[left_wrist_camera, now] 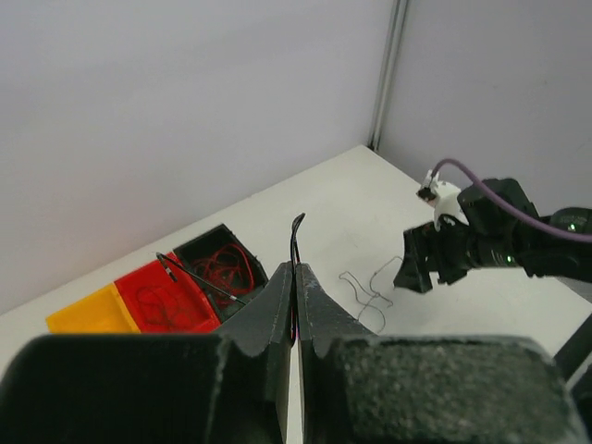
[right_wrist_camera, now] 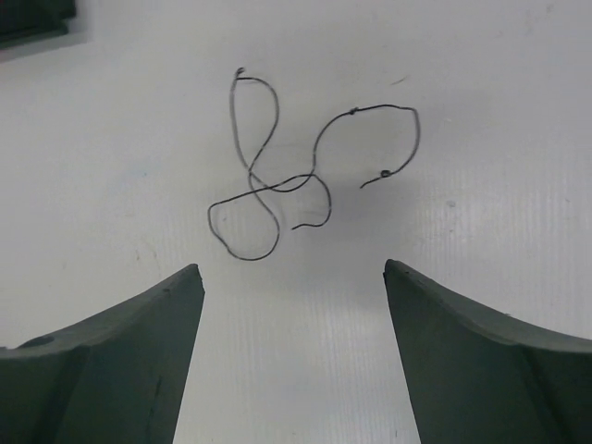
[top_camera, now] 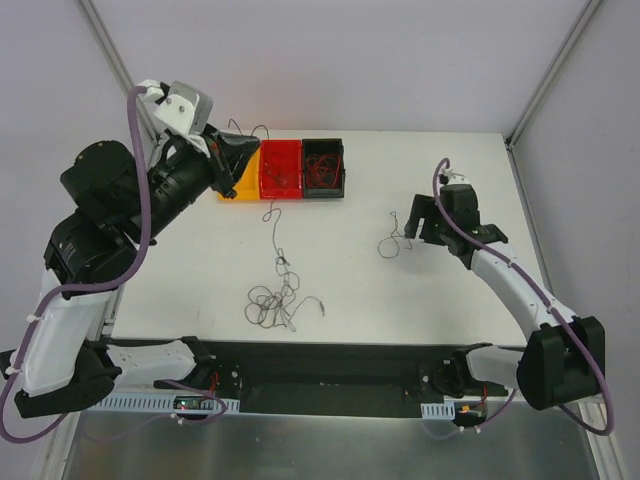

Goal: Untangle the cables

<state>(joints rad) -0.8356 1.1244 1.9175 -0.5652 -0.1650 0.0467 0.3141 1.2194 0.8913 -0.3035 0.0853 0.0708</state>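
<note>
A tangle of thin dark cables (top_camera: 274, 300) lies on the white table near its front edge. One strand (top_camera: 276, 235) runs up from it toward the bins. My left gripper (top_camera: 254, 150) hovers over the yellow and red bins. In the left wrist view it (left_wrist_camera: 296, 268) is shut on a thin black cable whose end (left_wrist_camera: 295, 233) sticks up past the tips. My right gripper (top_camera: 409, 222) is open and empty. A single curly loose cable (right_wrist_camera: 277, 176) lies flat on the table just beyond its tips (right_wrist_camera: 291, 268); the same cable shows in the top view (top_camera: 392, 240).
Three small bins stand in a row at the table's back: yellow (top_camera: 232, 187), red (top_camera: 281, 170) holding dark red wires, black (top_camera: 323, 167) holding red wires. A black wire (left_wrist_camera: 199, 282) hangs in the air by my left gripper. Grey walls enclose the table.
</note>
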